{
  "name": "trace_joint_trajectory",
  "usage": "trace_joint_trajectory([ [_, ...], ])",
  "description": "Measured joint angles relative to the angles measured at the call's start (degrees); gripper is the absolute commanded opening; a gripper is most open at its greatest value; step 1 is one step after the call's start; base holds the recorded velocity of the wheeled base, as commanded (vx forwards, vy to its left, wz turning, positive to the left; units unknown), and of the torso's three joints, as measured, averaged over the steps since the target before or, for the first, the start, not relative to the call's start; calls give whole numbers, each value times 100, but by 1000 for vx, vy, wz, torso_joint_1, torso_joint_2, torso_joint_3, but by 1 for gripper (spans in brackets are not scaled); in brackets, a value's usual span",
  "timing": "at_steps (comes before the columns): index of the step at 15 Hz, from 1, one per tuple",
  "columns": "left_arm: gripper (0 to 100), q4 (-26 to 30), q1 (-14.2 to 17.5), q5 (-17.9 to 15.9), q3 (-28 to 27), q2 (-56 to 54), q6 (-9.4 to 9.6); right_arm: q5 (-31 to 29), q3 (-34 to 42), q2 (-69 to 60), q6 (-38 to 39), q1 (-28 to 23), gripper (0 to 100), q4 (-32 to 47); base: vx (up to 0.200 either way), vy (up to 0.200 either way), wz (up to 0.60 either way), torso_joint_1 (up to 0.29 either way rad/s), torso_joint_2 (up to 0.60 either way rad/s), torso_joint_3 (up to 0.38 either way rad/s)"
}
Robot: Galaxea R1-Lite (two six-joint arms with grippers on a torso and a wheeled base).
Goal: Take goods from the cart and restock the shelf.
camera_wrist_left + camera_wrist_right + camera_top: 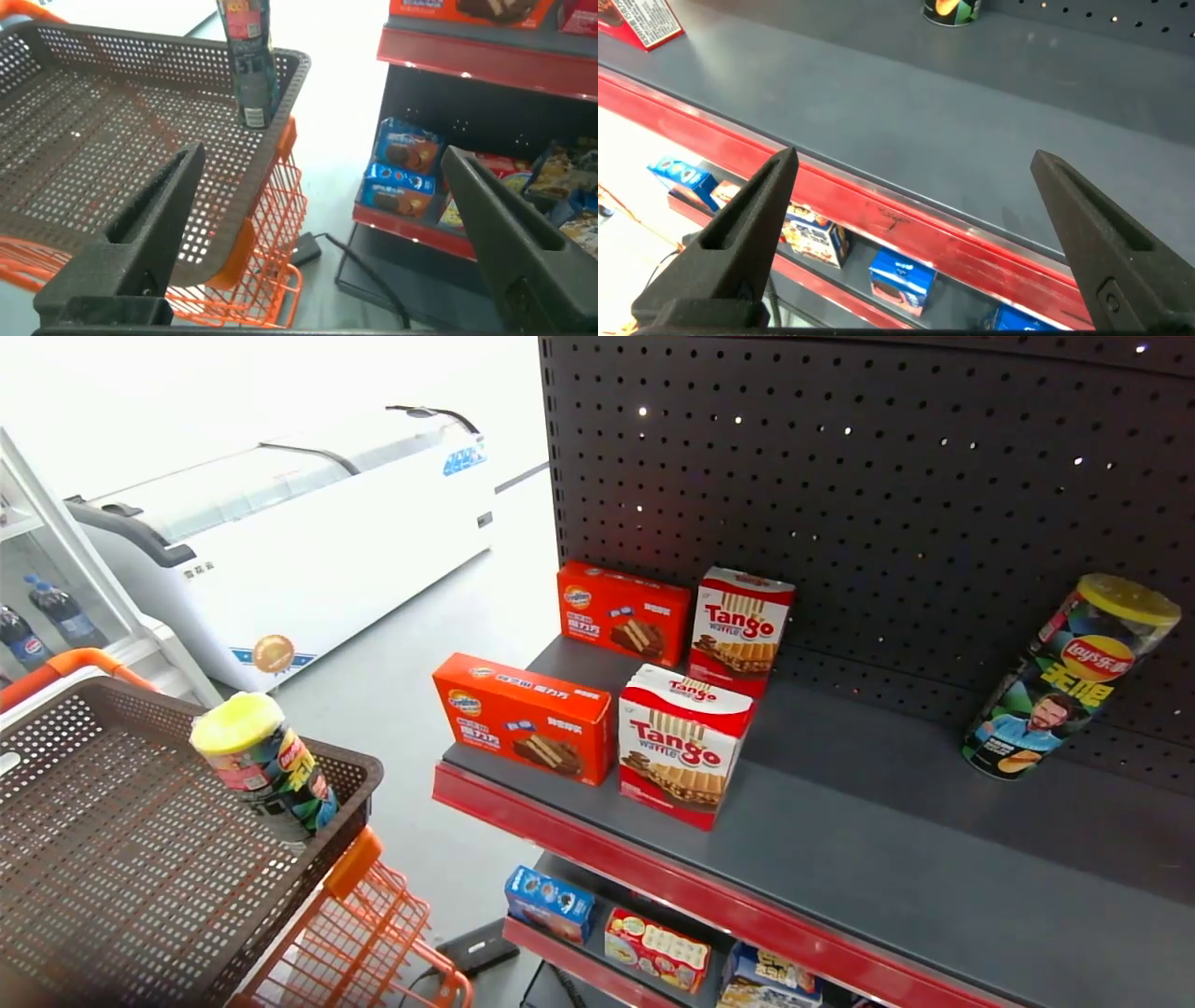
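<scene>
While both arms hang with nothing in their grasp, a yellow-lidded chip can (266, 765) stands upright in the brown cart basket (93, 803), in the corner nearest the shelf (887, 840). The left gripper (322, 159) is spread wide and empty; it hovers over the floor between that basket and the lower shelf tiers, with the can beyond it. The right gripper (915, 161) is equally wide apart and empty, and hangs above the shelf's red front edge. On the grey shelf deck, two orange boxes (523, 717) stand one behind the other at the left end. Two wafer boxes (684, 747) stand just beside them, also front and back. A second chip can (1069, 677) stands well apart to the right, close against the black pegboard (840, 476). A blue snack box (549, 901) sits on the tier below, and a white chest freezer (308, 523) stands beyond the cart.
</scene>
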Motion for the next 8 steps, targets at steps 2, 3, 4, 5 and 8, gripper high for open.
trace_joint_trajectory([
  [2, 100, 40, 2, 39, -444, 429, -6, 0, 0, 0, 0, 0, 100, 0, 0, 0, 0, 0, 0, 0],
  [3, 100, 38, 2, 57, -719, 848, -33, 1, 0, 0, 0, 0, 100, 0, 0, 0, 0, 0, 0, 0],
  [4, 100, -17, 11, 61, -1045, 1428, -77, 1, 0, 0, 0, 0, 100, 0, 0, 0, 0, 0, 0, 0],
  [5, 100, -115, 68, 46, -1334, 2029, -110, 0, 0, 0, 0, 0, 100, 0, 0, 0, 0, 0, 0, 0],
  [8, 100, -873, 636, -132, -1904, 3958, 20, 1, 0, 0, 0, 0, 100, 0, 0, 0, 0, 0, 0, 0],
])
